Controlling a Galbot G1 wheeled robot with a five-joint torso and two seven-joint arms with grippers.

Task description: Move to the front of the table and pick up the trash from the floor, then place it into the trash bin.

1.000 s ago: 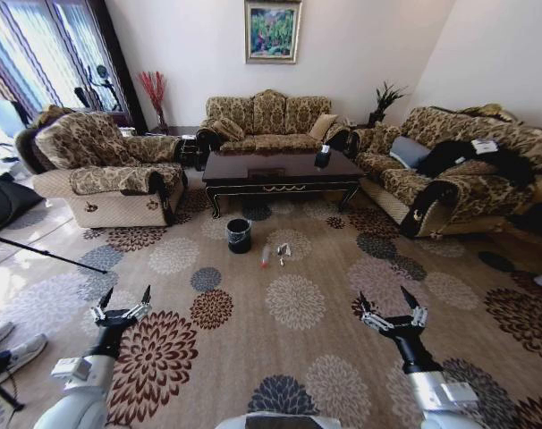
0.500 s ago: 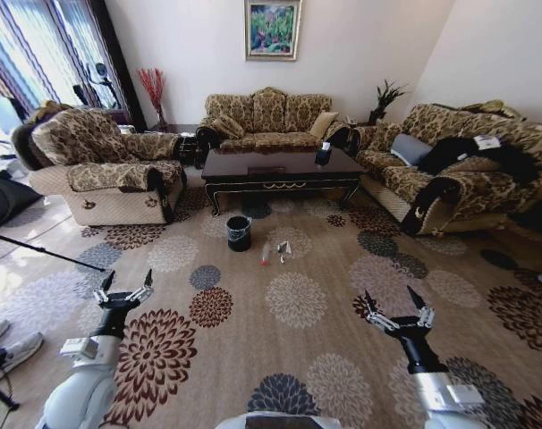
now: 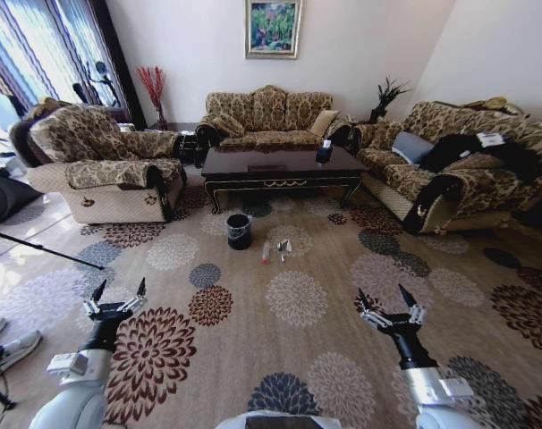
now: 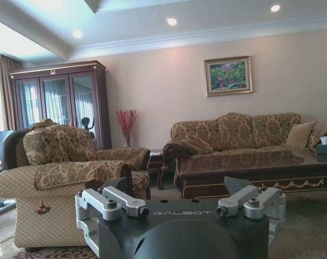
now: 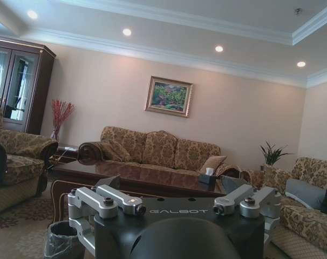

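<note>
The dark glossy table [image 3: 280,168] stands in front of the far sofa. On the carpet before it sits the black trash bin [image 3: 239,231] with a liner over its rim. Just right of the bin lies the trash: a clear bottle [image 3: 266,253] with a red cap and a crumpled white scrap [image 3: 283,248]. My left gripper [image 3: 119,291] hangs open and empty over the carpet at the near left. My right gripper [image 3: 383,298] is open and empty at the near right. Both are well short of the trash. The right wrist view shows the table [image 5: 136,181] and the bin [image 5: 63,238].
An armchair [image 3: 101,170] stands on the left, a sofa [image 3: 266,116] behind the table, and another sofa [image 3: 459,174] with dark clothes on the right. A tissue box [image 3: 324,154] sits on the table. A tripod leg [image 3: 38,248] crosses the floor at the left. Open carpet lies between me and the trash.
The whole picture has shifted slightly, so the camera has moved. Both arms stay held low in front, drifting a little, with fingers open. The trash and bin lie as before.
</note>
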